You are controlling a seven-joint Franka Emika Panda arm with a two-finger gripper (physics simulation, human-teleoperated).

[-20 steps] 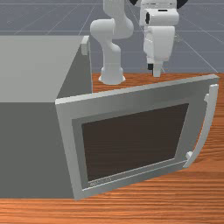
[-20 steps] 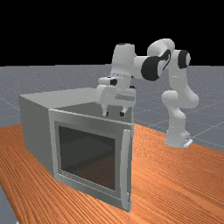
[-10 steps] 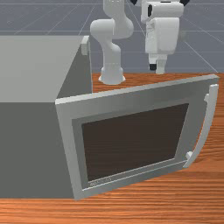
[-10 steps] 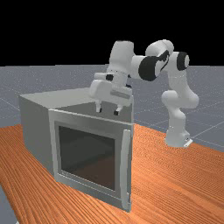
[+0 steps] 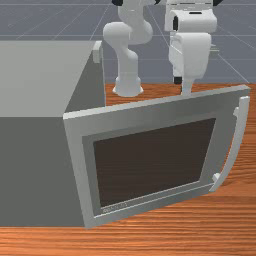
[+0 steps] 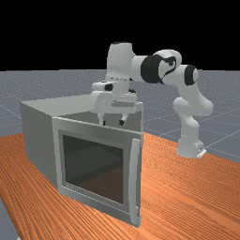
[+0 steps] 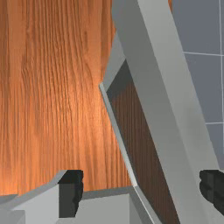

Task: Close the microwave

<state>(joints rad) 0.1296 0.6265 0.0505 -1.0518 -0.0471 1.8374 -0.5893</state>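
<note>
My gripper (image 6: 112,123) hangs open at the top edge of the microwave door (image 6: 93,125) in the far view. In the front view the gripper (image 5: 182,90) is behind that door (image 5: 150,107), its lower fingertip level with the top edge. The door stands wide open from the grey microwave (image 5: 30,165), its handle (image 5: 238,140) at the front view's right. Looking down, the wrist view has the gripper (image 7: 142,190) with nothing held; one finger is over the door's top rim (image 7: 168,87), the other on the side of the microwave's opening.
The wooden table (image 6: 187,187) carries the microwave and extends under the door. The arm's base (image 6: 190,147) stands at the far view's right, behind the door in the front view.
My hand has moved toward the front view's right and the far view's left, first rising a little, then dropping toward the door's top edge. The door has kept its angle.
</note>
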